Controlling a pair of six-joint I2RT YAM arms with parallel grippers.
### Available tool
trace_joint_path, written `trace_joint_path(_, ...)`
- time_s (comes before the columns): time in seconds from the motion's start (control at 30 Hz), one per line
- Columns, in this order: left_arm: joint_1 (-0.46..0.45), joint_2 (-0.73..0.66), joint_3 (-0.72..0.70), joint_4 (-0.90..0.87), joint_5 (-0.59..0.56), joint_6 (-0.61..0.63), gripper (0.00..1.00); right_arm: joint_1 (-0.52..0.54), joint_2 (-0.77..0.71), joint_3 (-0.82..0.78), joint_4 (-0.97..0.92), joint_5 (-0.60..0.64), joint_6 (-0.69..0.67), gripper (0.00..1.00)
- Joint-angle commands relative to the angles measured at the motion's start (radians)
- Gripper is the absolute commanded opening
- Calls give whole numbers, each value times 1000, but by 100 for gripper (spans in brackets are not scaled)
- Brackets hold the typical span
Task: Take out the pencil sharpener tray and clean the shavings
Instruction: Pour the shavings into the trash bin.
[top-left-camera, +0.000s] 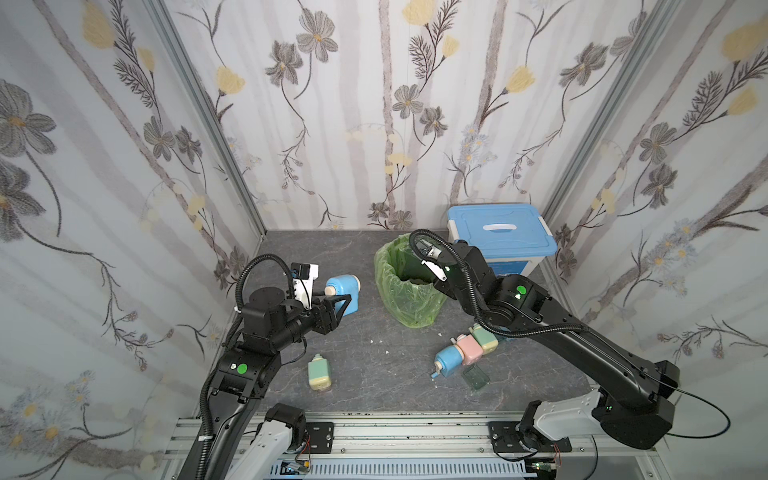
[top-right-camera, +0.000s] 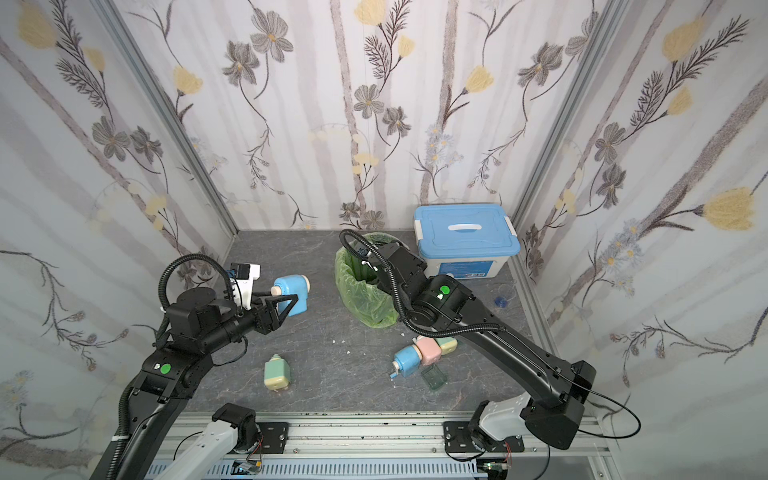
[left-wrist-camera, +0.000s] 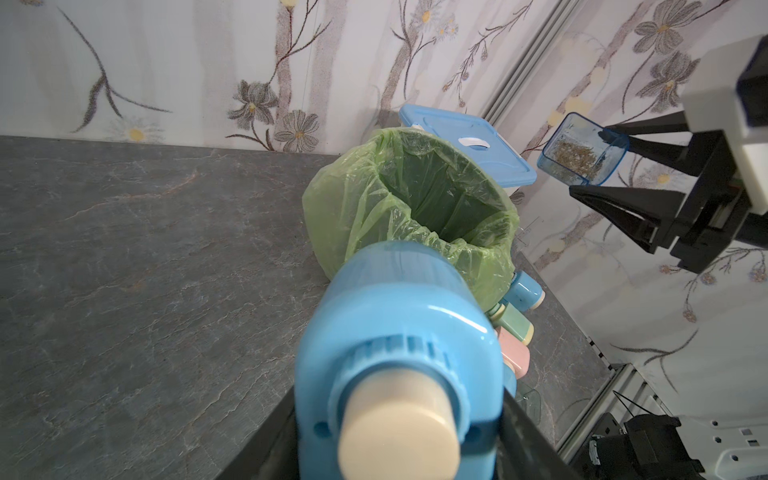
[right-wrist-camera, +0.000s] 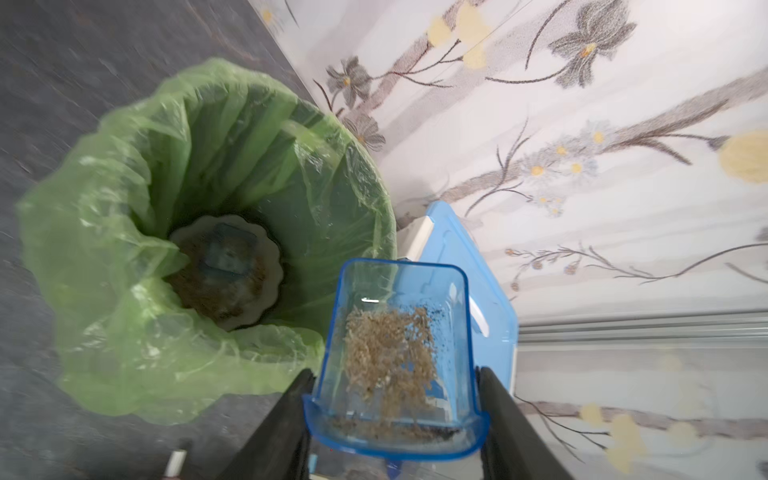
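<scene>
My left gripper (top-left-camera: 347, 301) is shut on a blue pencil sharpener (top-left-camera: 343, 291) with a cream knob and holds it above the table, left of the bin; the left wrist view shows the sharpener (left-wrist-camera: 395, 332) filling the space between the jaws. My right gripper (right-wrist-camera: 395, 415) is shut on the clear blue tray (right-wrist-camera: 399, 299). It holds the tray over the bin's rim on the side toward the blue box. Brownish shavings (right-wrist-camera: 390, 353) lie inside the tray. The tray (left-wrist-camera: 582, 149) also shows in the left wrist view. A few whitish flecks (top-left-camera: 387, 352) lie on the table.
A bin lined with a green bag (top-left-camera: 399, 299) stands mid-table, with another tray (right-wrist-camera: 228, 257) at its bottom. A blue-lidded box (top-left-camera: 498, 232) sits behind it. Blue (top-left-camera: 451, 359), pink (top-left-camera: 469, 349) and green (top-left-camera: 484, 338) sharpeners cluster near an empty clear tray (top-left-camera: 476, 376). Another green sharpener (top-left-camera: 319, 374) lies front left.
</scene>
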Motion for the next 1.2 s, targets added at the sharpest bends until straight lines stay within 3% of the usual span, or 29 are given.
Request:
trace_joint_path(0.0,32,-9,-4,23,12,5,38,7,23,-12,118,228,-259,51)
trace_joint_path(0.17,45,-38,-7,15,7,4,38,24,22,-48,266,268,-568,50)
trace_joint_path(0.3,45,-67,-9,9,-6,8,39,36,31,-63,316,255,-736,49)
trace_joint_path(0.73,29,-98,-10,8,-10,11,39,15,87,-86,355,198,-859,44)
trace_joint_path(0.93,28,-102,-11,11,-3,8,38,2,117,-93,361,177,-918,35)
trace_joint_path(1.17,26,-106,-10,7,-5,12,38,-23,125,-107,352,184,-889,34)
